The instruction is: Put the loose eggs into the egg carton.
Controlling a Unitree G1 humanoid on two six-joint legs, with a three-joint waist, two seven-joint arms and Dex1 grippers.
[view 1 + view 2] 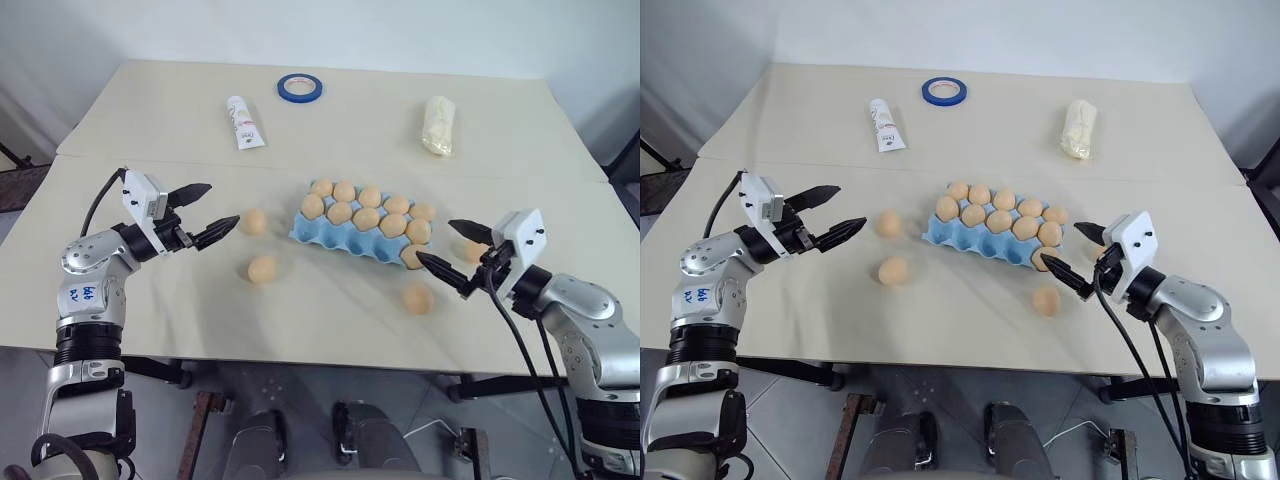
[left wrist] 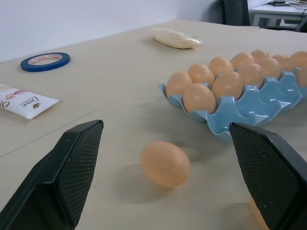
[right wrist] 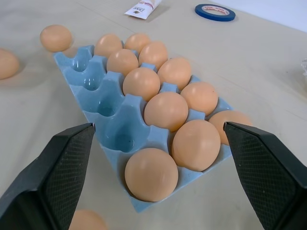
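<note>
Filling egg carton (image 1: 340,238) near table centre mostly done; four loose eggs (image 1: 263,268) remain, left gripper (image 1: 203,214) and right gripper (image 1: 452,250) both agape, empty.

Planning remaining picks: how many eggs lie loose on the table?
4 loose eggs: two left of the egg carton, one before its right end, one partly hidden behind the right pincer.

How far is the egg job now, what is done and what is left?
Mostly done: the egg carton holds eleven eggs, and four near-row cups are empty. Nothing is in hand; the left gripper and the right gripper have open jaws. Four loose eggs remain on the table.
</note>
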